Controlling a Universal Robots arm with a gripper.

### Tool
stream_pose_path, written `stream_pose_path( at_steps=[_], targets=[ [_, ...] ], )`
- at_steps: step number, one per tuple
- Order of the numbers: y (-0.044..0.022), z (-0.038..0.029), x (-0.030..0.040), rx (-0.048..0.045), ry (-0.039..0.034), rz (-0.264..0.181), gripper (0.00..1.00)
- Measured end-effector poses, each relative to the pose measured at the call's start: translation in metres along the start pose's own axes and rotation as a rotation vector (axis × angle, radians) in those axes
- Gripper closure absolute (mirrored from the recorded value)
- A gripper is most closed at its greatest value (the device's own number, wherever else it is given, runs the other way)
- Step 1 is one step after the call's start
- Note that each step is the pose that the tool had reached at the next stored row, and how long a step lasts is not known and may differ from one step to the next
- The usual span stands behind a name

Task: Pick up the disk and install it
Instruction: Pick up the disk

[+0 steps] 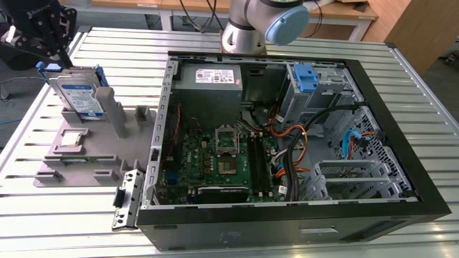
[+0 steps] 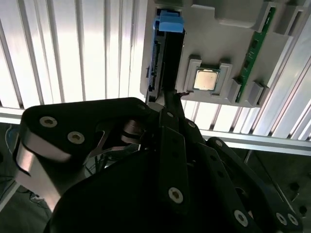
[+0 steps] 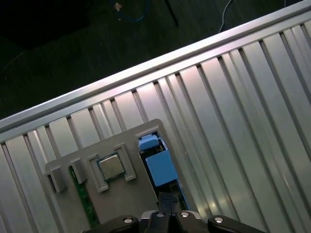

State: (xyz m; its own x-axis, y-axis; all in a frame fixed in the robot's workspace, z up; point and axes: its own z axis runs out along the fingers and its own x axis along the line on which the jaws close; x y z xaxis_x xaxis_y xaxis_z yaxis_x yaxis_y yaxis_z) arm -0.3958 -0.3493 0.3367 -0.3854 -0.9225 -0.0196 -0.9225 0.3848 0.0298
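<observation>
1. The disk [image 1: 77, 92] stands on edge in a grey holder [image 1: 90, 161] on the slatted surface [image 1: 43, 220]. It sits at the exterior view's left, apart from the open computer case [image 1: 287, 220].
2. The tool [image 1: 61, 59] hangs just over the disk's top edge; it is closed, holding nothing.
3. We judge the disk stiff, fairly heavy and shock-sensitive. Its blue carrier [image 3: 160, 167] looks a safer hold than the labelled face.

Legible print: none I can read. Item one, white-and-blue label [image 1: 83, 102] on the disk [image 1: 72, 86], illegible. Item two, white label [image 1: 217, 76] on the power supply [image 1: 188, 80], illegible.
</observation>
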Motion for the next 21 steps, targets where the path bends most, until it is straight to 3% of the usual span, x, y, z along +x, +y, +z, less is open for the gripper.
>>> stream_pose_path(
  at_steps=[17, 21],
  targets=[
    [-0.0001, 0.0004, 0.0000, -0.0086, -0.0076, -0.167, 0.90],
    [-0.0002, 0.0006, 0.0000, -0.0092, -0.0076, -0.180, 0.90]
  ],
)
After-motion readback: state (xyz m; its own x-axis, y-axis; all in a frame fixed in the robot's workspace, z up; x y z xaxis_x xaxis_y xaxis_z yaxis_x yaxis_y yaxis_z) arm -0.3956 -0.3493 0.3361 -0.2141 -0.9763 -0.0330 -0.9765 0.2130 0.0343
